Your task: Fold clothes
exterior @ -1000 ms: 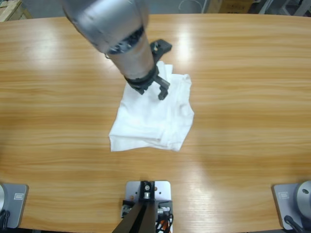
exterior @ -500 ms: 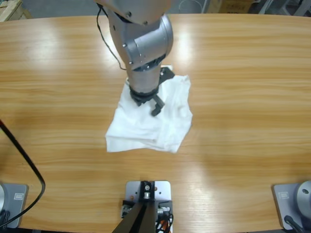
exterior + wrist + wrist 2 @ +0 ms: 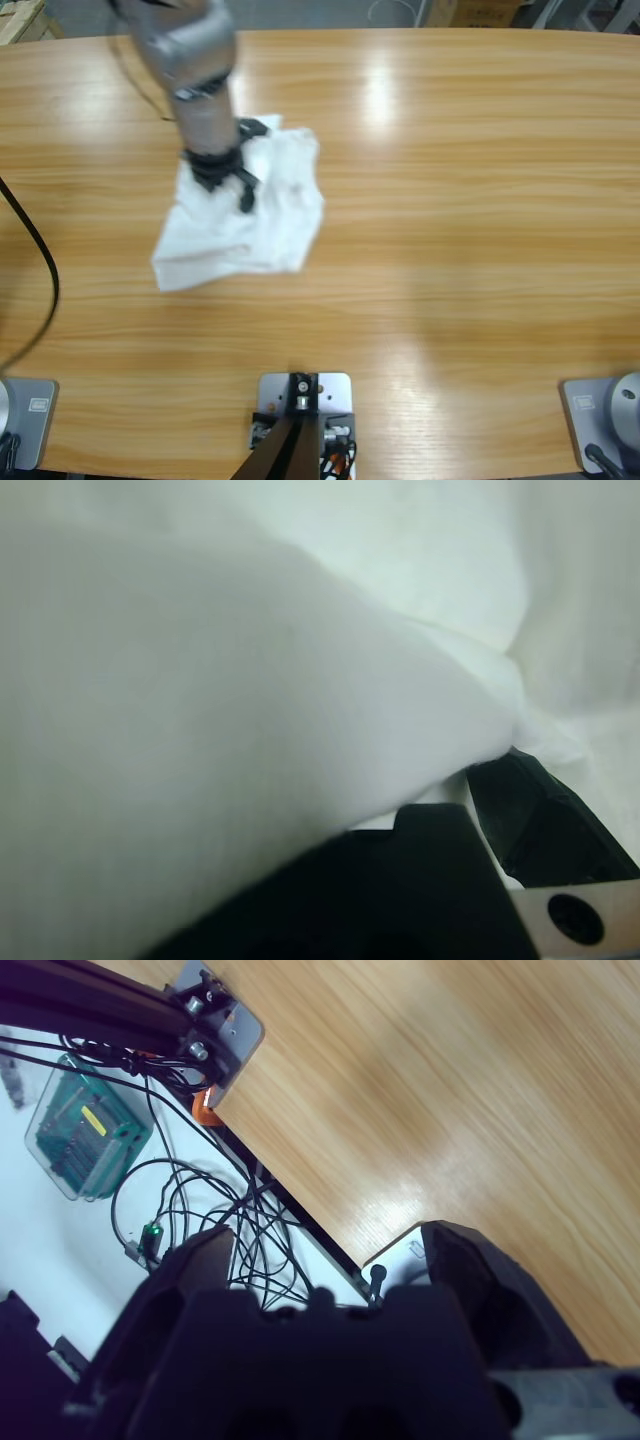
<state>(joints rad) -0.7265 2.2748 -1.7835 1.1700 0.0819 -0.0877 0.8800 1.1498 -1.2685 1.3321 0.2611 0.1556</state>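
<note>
White T-shirt lying crumpled on wooden table, toward 10 o'clock from table centre. Left gripper down on upper part of shirt, arm entering from 11 o'clock. In left wrist view, white cloth fills nearly whole frame, bunched against black gripper body; whether fingers clench on cloth cannot be told. Right gripper outside high view; in right wrist view, fingers spread apart, grasping nothing, over table edge, with cables and green box beyond it.
</note>
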